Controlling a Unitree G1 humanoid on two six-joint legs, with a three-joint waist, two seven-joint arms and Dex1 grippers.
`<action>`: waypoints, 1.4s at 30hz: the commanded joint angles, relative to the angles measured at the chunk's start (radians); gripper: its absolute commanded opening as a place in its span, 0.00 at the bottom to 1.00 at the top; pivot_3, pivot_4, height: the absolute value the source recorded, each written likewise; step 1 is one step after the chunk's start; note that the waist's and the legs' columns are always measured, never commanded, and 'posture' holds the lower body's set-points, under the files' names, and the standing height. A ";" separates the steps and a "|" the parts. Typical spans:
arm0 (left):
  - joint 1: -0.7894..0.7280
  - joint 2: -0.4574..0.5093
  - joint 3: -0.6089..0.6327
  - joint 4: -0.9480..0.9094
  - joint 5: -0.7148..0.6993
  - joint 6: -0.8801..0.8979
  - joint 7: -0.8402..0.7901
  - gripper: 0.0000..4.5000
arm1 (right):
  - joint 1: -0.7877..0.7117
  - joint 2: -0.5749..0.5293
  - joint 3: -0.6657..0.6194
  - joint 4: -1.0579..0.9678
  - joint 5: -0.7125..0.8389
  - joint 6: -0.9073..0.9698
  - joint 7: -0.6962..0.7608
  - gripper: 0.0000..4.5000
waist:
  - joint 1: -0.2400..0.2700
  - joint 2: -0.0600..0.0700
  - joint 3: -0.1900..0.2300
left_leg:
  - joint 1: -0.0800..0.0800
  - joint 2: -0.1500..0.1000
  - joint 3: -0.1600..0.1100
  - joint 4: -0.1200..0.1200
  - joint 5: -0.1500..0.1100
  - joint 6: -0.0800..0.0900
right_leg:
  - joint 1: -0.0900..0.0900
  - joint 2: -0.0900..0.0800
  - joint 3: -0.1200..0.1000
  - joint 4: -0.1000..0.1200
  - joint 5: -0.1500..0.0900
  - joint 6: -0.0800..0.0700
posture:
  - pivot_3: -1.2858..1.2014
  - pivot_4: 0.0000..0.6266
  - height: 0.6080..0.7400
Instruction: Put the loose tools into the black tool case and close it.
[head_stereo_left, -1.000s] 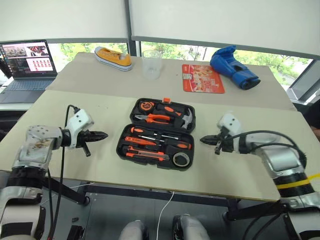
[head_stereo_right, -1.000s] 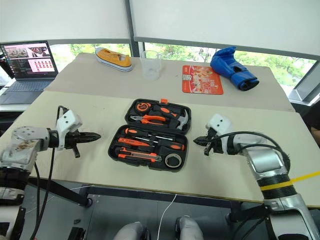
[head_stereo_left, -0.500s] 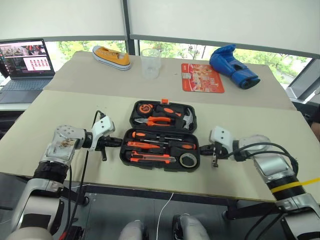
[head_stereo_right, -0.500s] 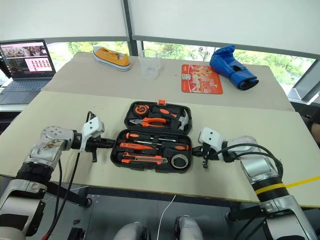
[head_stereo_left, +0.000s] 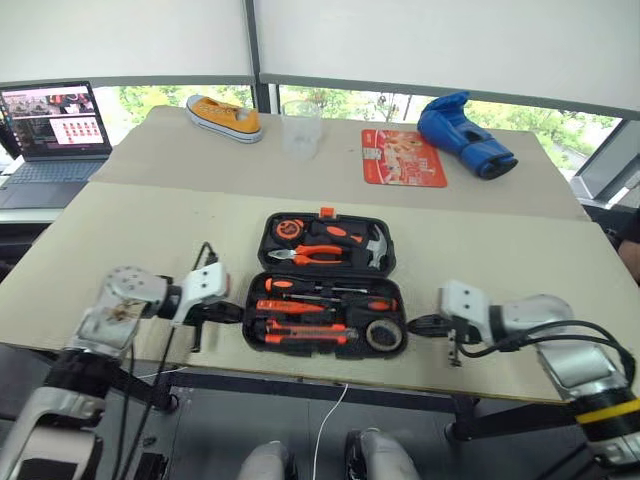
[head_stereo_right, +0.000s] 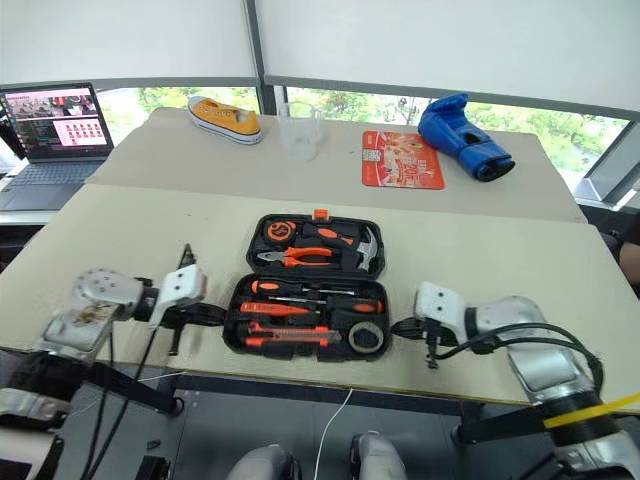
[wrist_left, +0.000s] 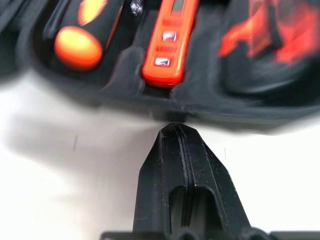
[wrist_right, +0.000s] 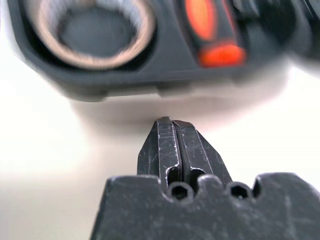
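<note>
I saw the black tool case (head_stereo_left: 325, 283) lying open near the front edge of the counter (head_stereo_left: 130, 225), its lid half toward the far side and its tray half nearest me. In the tray sat the two orange-and-black-handled screwdrivers (head_stereo_left: 325, 289), the slim tester screwdriver (head_stereo_left: 285, 306), the utility knife (head_stereo_left: 305, 335) along the near edge and the small dark tape roll (head_stereo_left: 383, 334) in the right-hand corner. The lid half held the orange-handled pliers (head_stereo_left: 318, 253) and the steel-headed hammer (head_stereo_left: 362, 239).

My left end effector (head_stereo_left: 232, 313) sat low over the counter just beside the case's left wall, fingers pressed together and holding nothing; its wrist view showed the tip (wrist_left: 175, 131) almost against the case rim. My right end effector (head_stereo_left: 420, 324) mirrored it just beside the right wall, by the tape roll corner, also fully closed and empty, tip (wrist_right: 171, 125) a little short of the shell.

Farther back on the counter lay a yellow shoe (head_stereo_left: 226, 114), a clear cup (head_stereo_left: 301, 128), a red printed card (head_stereo_left: 402, 158) and a blue glove (head_stereo_left: 465, 134). A grey laptop (head_stereo_left: 52, 128) stood open at far left.
</note>
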 joint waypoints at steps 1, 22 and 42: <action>0.044 0.066 0.046 0.060 0.002 0.014 0.004 0.01 | 0.023 -0.039 -0.078 0.004 0.017 0.022 -0.020 0.00 | -0.004 0.000 0.000 | 0.001 0.000 0.000 0.000 0.000 0.000 | 0.000 -0.001 0.000 0.001 0.000 0.000 | 0.52 0.24 0.88; -0.694 -0.313 0.172 0.694 -0.098 0.711 0.477 1.00 | -0.702 0.353 -0.067 0.577 0.076 0.591 -0.389 0.99 | -0.017 -0.003 0.001 | -0.009 -0.005 0.000 -0.001 0.006 0.002 | -0.005 0.000 -0.005 0.009 0.006 -0.008 | 0.52 0.24 0.88; -0.717 -0.377 0.160 0.794 -0.049 0.610 0.468 0.01 | -0.754 0.409 -0.068 0.710 0.042 0.542 -0.387 0.00 | -0.028 -0.003 0.001 | -0.004 -0.009 0.001 -0.008 0.011 -0.002 | -0.002 -0.008 -0.005 0.011 0.005 -0.006 | 0.52 0.24 0.88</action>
